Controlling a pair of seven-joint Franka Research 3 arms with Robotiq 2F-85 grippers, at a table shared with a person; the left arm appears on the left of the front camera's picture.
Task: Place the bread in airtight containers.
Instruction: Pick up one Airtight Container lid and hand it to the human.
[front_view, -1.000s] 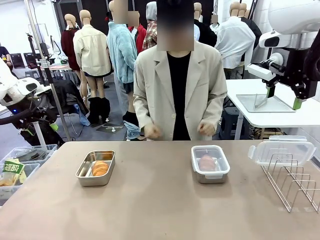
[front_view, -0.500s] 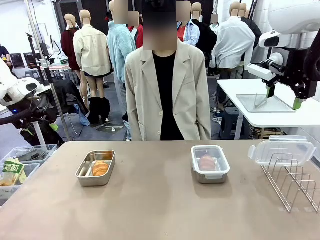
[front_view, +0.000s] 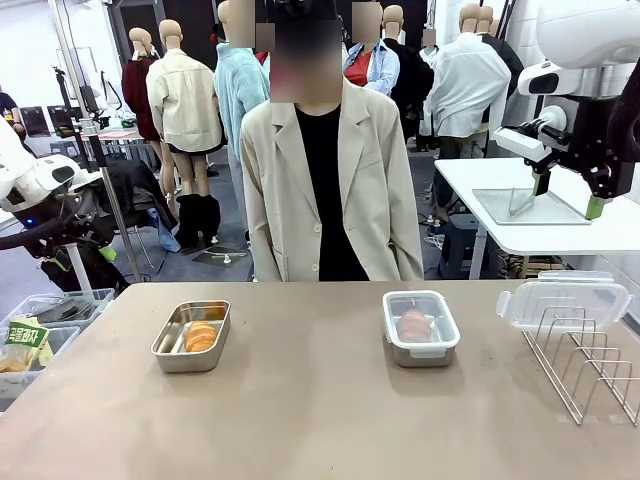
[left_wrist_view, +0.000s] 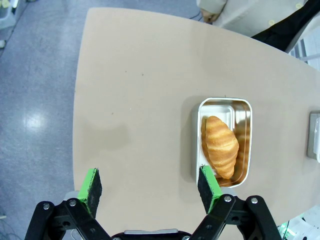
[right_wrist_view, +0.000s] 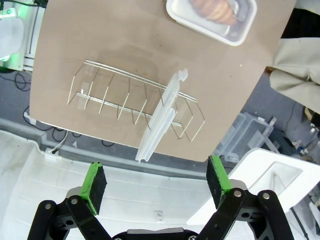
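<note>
The likeliest trouble sits with the spare clear plastic white-rimmed lid (front_view: 560, 300), which stands on edge in the slots of a thin wire rack (front_view: 590, 375) by the right edge of the tan table (front_view: 320, 420). The lid is thin and slick, so a pinch on its rim could slip. A crooked lift could snag the wires and drag the light rack along.

The shallow rectangular stainless-steel tin (front_view: 183, 362) in the table's left half, set back from the near edge, has no lid. If a lid comes down off-square it would probably ride on one corner and fail to seal. A sideways push could also slide the tin on the smooth top.

The golden-brown ridged croissant roll (front_view: 201, 336) lies lengthwise inside that tin, close to one long wall. Whether it rises above the rim cannot be told, but if it does, a lid could crush the crust.

A second steel tin (front_view: 420, 356), toward the right of the middle, already wears its lid, and a roll shows dimly through it.

The left gripper (left_wrist_view: 150, 184) hangs high to the left of the open tin with its green-padded jaws wide apart and empty. The right gripper (right_wrist_view: 156, 181) hangs high over the rack, also spread and empty. A person (front_view: 320, 190) stands at the far edge.
</note>
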